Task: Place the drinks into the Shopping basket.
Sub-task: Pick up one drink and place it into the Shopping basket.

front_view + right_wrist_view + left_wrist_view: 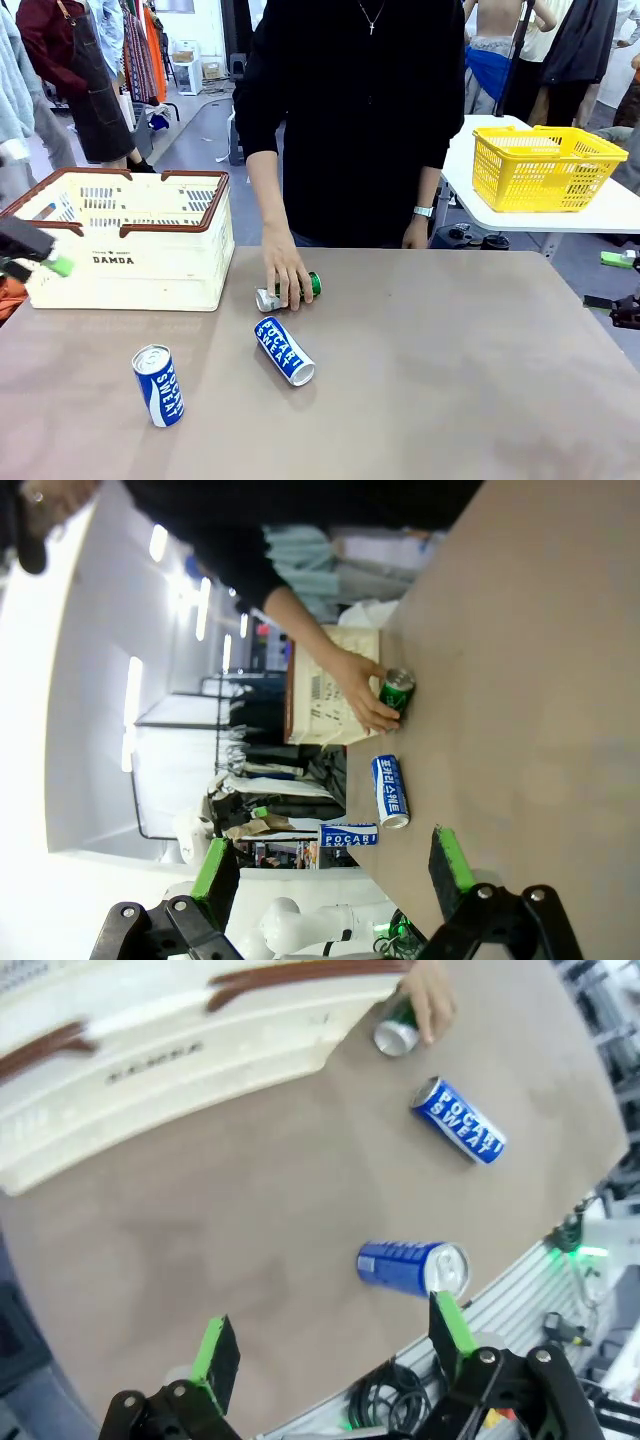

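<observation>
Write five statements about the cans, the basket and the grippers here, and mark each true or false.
1. The person's hand rests on a green can that lies on the table. True.
2. Both blue cans stand upright. False: the nearer Pocari Sweat can stands, but the farther Pocari Sweat can lies on its side.
3. The left gripper holds a blue can. False: its jaws are open and empty.
4. The Shopping basket sits on the robot's left side of the table. True.
5. The right gripper is shut. False: its jaws are open.
</observation>
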You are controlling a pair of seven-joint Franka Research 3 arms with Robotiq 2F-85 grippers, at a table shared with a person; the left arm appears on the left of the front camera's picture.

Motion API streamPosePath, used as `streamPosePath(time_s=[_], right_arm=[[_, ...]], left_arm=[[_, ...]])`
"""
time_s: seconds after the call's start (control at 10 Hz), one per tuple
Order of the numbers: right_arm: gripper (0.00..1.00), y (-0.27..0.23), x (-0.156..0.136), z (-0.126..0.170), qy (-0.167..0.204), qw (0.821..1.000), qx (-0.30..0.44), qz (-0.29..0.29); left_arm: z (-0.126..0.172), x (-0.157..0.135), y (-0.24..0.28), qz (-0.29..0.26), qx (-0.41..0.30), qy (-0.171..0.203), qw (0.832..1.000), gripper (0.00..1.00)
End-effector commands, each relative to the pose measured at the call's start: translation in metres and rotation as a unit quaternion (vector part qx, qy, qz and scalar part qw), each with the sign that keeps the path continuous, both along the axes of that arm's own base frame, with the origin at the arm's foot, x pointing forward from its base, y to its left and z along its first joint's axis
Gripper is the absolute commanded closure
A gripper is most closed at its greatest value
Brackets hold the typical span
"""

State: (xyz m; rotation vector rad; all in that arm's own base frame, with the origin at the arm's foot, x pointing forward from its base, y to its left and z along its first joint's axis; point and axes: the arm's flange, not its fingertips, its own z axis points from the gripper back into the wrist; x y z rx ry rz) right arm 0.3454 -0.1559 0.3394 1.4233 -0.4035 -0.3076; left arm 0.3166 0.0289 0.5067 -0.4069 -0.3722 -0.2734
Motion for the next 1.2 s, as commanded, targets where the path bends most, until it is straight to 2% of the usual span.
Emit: streamPosePath(time_s=[0.0, 0.3, 0.5, 0.6, 0.8, 0.9, 1.0, 1.1], right_arm=[[0.0, -0.003, 0.0, 0.004, 0.011, 1.0, 0.0, 0.004], [0.0, -0.003, 0.0, 0.004, 0.011, 1.0, 0.0, 0.004], [0.0, -0.003, 0.0, 0.004, 0.011, 1.0, 0.0, 0.004], [0.0, -0.003, 0.0, 0.004, 0.011, 1.0, 0.0, 0.004], [0.0, -0.003, 0.0, 0.004, 0.011, 1.0, 0.0, 0.004], [0.0, -0.003, 0.0, 0.004, 0.011, 1.0, 0.0, 0.004], [0.0, -0.003, 0.0, 0.004, 0.011, 1.0, 0.0, 0.004], [0.0, -0.003, 0.0, 0.004, 0.011, 1.0, 0.0, 0.004]], left_arm=[[0.014, 0.024, -0.071, -0.046, 0.057, -0.037, 0.997, 0.0], [0.029, 0.043, -0.212, -0.157, 0.175, -0.091, 0.968, 0.0], [0.025, 0.04, -0.269, -0.183, 0.247, -0.121, 0.944, 0.0], [0.03, 0.049, -0.255, -0.179, 0.228, -0.114, 0.95, 0.0], [0.029, 0.058, -0.192, -0.122, 0.188, -0.073, 0.972, 0.0], [0.024, 0.049, -0.144, -0.056, 0.165, -0.054, 0.983, 0.0], [0.018, 0.04, -0.126, -0.043, 0.148, -0.049, 0.987, 0.0], [0.015, 0.036, -0.128, -0.047, 0.156, -0.051, 0.985, 0.0]])
